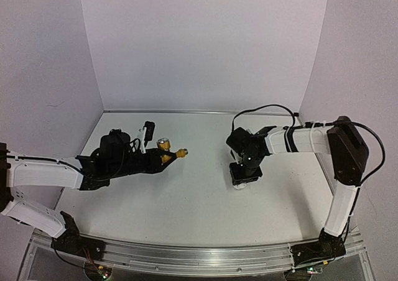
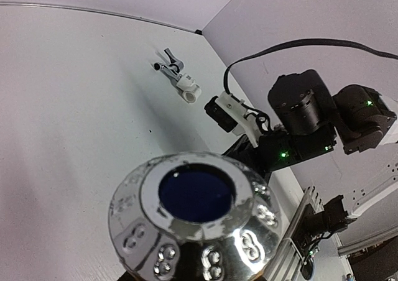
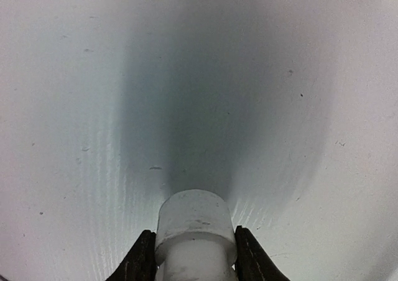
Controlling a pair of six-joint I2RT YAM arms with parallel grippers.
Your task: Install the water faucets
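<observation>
The brass-gold faucet [image 1: 177, 153] is clamped in the left gripper [image 1: 164, 160] over the table's [image 1: 199, 219] left half, its tip pointing toward the table's middle. A shiny round cap with a blue disc seems to be its knob. The silver faucet [image 2: 169, 66] lies on its side near the table's far right corner, joined to a white fitting [image 2: 188, 89].

One brass faucet [image 1: 169, 155], one silver faucet [image 2: 169, 65], two white pipe fittings [image 3: 194, 222]

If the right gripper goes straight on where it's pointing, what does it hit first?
Probably the bare table; the white fitting clamped in the right gripper leads, so it would touch first.
</observation>
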